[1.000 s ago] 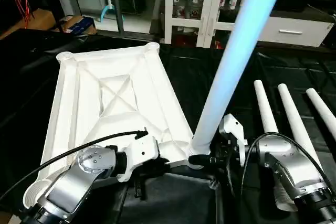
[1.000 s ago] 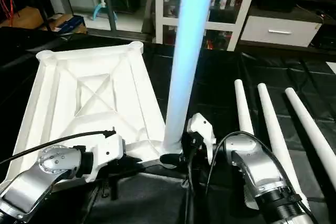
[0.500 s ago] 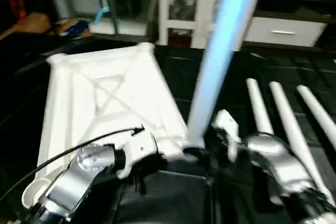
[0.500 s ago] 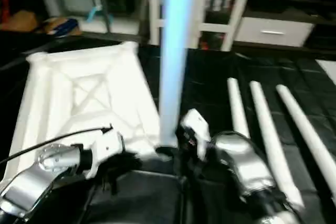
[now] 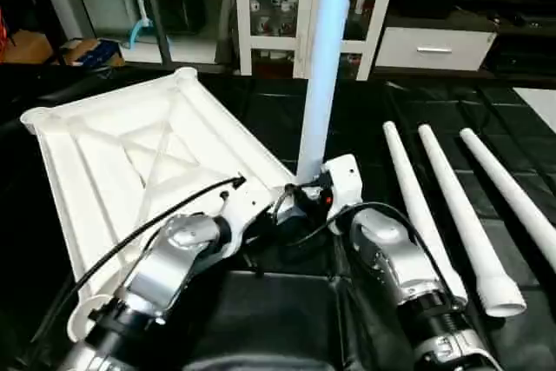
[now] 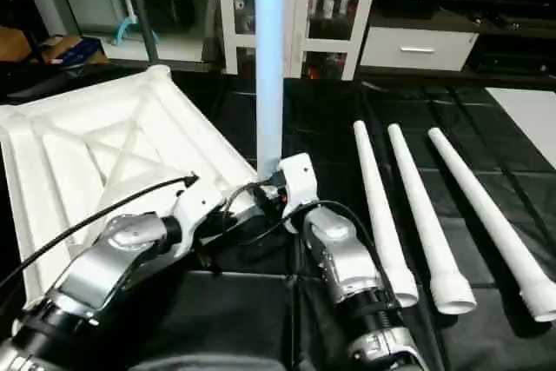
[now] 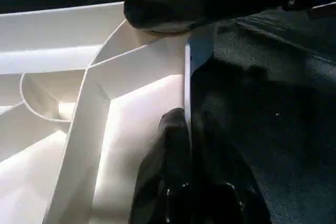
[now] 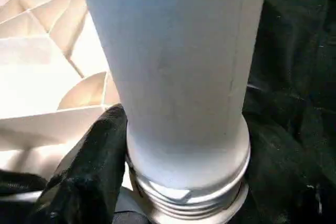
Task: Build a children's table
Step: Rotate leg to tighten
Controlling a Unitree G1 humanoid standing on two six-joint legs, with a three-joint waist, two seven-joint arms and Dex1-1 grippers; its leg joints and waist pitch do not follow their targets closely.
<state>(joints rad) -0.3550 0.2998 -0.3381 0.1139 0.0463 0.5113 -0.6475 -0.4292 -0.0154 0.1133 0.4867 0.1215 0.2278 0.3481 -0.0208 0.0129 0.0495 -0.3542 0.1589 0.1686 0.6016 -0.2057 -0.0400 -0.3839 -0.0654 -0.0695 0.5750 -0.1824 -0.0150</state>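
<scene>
The white table top [image 5: 113,154] lies upside down on black cloth, X-ribs facing up. One white leg [image 5: 323,67] stands upright in its near right corner socket, with thread turns [image 8: 184,198] showing at the base. My right gripper [image 5: 306,190] is shut around the bottom of that leg, and one black finger [image 8: 89,177] presses its side. My left gripper [image 7: 186,124] is shut on the thin rim wall [image 7: 188,72] of the top beside that corner. Three loose legs [image 5: 456,206] lie side by side to the right.
A white glass-door cabinet [image 5: 287,6] and a white drawer unit [image 5: 434,45] stand behind the work surface. A black cable [image 5: 156,223] runs along my left forearm. Black cloth [image 5: 269,319] covers the surface in front of the top.
The head camera has swung, so the whole picture has shifted. My left gripper holds the rim as before; my right gripper has moved in, turned and closed on the leg.
</scene>
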